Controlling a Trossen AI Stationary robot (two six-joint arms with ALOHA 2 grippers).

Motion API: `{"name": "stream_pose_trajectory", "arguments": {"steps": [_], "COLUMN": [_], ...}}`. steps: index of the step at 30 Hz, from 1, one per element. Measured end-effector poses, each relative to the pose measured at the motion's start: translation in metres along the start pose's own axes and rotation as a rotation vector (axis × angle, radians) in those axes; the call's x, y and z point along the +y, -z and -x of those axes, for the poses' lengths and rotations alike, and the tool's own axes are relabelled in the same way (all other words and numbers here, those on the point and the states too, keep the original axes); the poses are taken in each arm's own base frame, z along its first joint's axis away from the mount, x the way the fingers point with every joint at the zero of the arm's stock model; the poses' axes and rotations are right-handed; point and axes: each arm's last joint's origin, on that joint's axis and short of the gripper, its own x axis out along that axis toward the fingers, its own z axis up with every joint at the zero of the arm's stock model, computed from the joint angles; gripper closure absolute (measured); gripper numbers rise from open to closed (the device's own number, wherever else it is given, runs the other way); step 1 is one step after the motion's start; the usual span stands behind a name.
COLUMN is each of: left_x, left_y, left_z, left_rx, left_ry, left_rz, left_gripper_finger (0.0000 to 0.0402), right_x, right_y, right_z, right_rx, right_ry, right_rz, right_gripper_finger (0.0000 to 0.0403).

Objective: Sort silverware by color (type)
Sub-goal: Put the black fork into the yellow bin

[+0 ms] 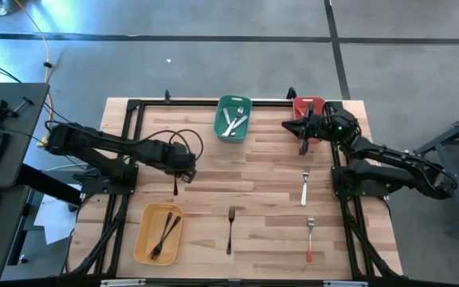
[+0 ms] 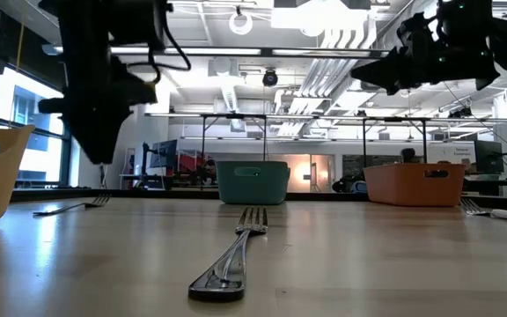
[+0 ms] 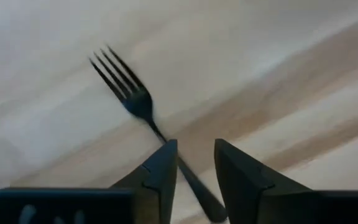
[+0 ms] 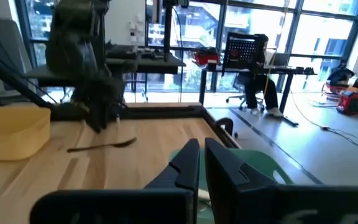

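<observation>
My left gripper (image 3: 196,144) hangs open over a black fork (image 3: 132,99) that lies flat on the wood a little beyond the yellow bin (image 1: 143,239). Its fingers stand on either side of the handle without touching it. In the low view the gripper (image 2: 102,160) is clear above that fork (image 2: 69,208). Another black fork (image 1: 230,227) lies mid-table, a white-handled fork (image 1: 304,188) and a red-handled fork (image 1: 310,239) lie to the right. My right gripper (image 1: 303,147) is shut and empty, raised beside the red bin (image 1: 309,104).
The yellow bin holds two black forks (image 1: 164,233). The green bin (image 1: 223,108) at the far edge holds white-handled forks (image 1: 232,123). A black frame rail (image 1: 130,143) borders the table. Open wood lies between the bins and the loose forks.
</observation>
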Motion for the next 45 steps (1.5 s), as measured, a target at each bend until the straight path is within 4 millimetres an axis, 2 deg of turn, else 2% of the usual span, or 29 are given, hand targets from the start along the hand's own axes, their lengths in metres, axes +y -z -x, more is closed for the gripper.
{"name": "stream_pose_trajectory", "arguments": {"steps": [7,14,20,24,30,37,40,45], "left_x": [-0.004,0.006,0.014,0.02,0.022,0.021,0.02,0.011], "left_y": [-0.003,-0.01,-0.003,0.0,0.0,0.0,-0.001,-0.014], "left_z": [-0.022,-0.039,-0.064,-0.071,-0.068,-0.063,-0.057,-0.03], "left_rx": [0.069,0.093,0.069,0.073,0.078,0.089,0.115,0.059], "left_ry": [-0.075,-0.125,-0.014,-0.01,-0.001,0.053,0.08,0.154], "left_rz": [-0.007,0.012,0.055,0.065,0.018,-0.058,-0.084,-0.09], "left_gripper_finger": [0.0271,0.027,0.027,0.027,0.0291,0.0388,0.0393,0.0398], "right_x": [0.002,0.002,0.002,0.002,0.002,0.002,0.002,0.002], "right_y": [-0.003,-0.002,-0.001,-0.001,-0.001,-0.001,-0.001,-0.001], "right_z": [-0.002,-0.002,-0.002,-0.002,-0.002,-0.002,-0.002,-0.002], "right_rx": [-0.004,-0.003,0.008,0.01,0.009,0.009,0.009,0.009], "right_ry": [-0.013,-0.012,-0.013,-0.013,-0.013,-0.013,-0.013,-0.012], "right_rz": [-0.005,-0.043,-0.047,-0.047,-0.046,-0.049,-0.048,-0.048], "right_gripper_finger": [0.0394,0.0394,0.0394,0.0394,0.0394,0.0394,0.0394,0.0394]}}
